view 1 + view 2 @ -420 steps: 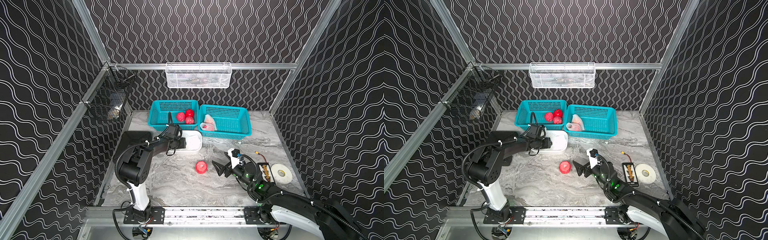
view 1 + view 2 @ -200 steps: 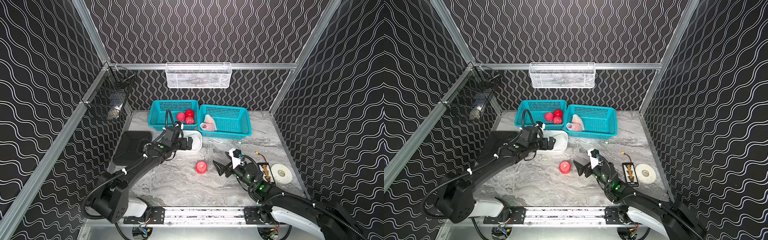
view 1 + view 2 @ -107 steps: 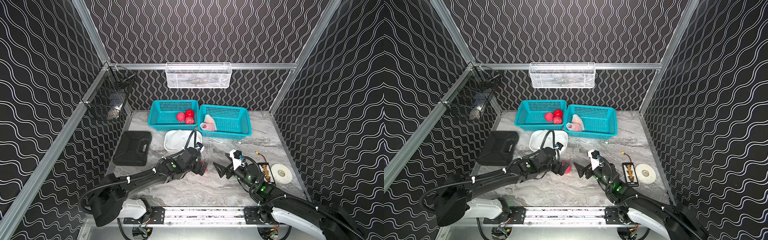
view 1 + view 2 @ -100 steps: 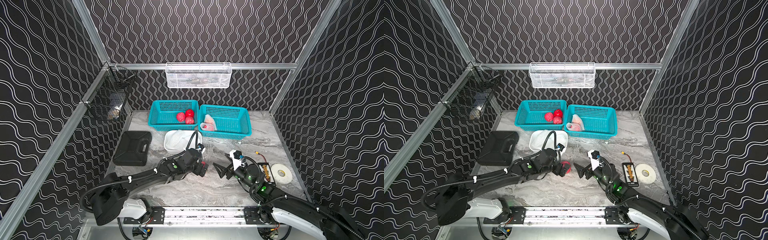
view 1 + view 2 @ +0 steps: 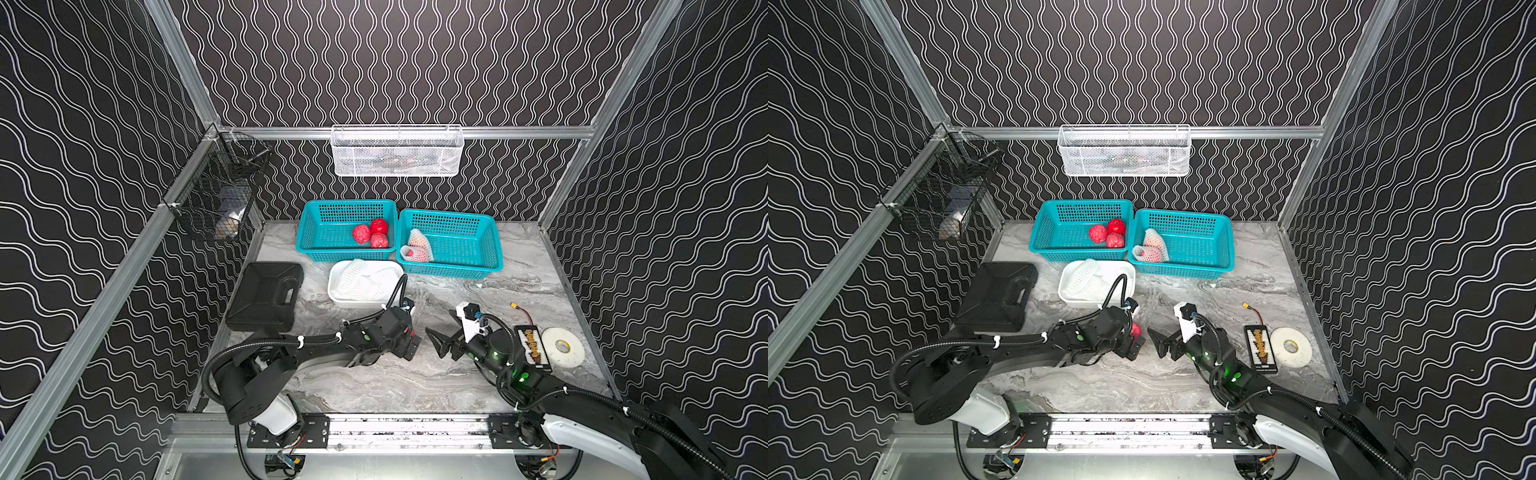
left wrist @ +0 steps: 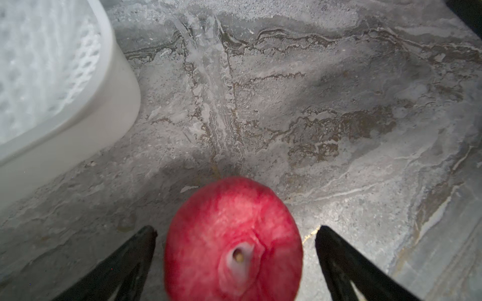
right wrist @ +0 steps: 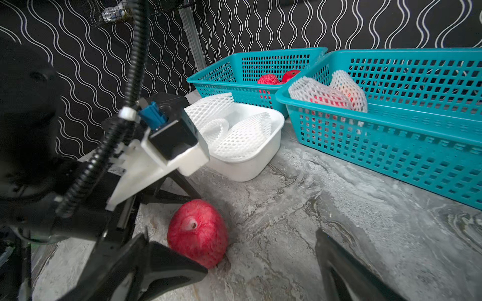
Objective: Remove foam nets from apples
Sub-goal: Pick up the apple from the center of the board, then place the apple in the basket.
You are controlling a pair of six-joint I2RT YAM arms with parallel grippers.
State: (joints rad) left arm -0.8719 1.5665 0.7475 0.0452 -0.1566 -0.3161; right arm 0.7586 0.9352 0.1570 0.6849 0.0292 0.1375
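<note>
left fingers (image 6: 122, 265) moved to flank bare apple (image 6: 232, 242)

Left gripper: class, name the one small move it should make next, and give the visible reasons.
Probably close the left gripper on the bare apple. Its open jaws straddle the fruit, which rests on the table, with a gap on each side. Once gripped, it could likely go to the teal basket holding three unwrapped apples.
</note>
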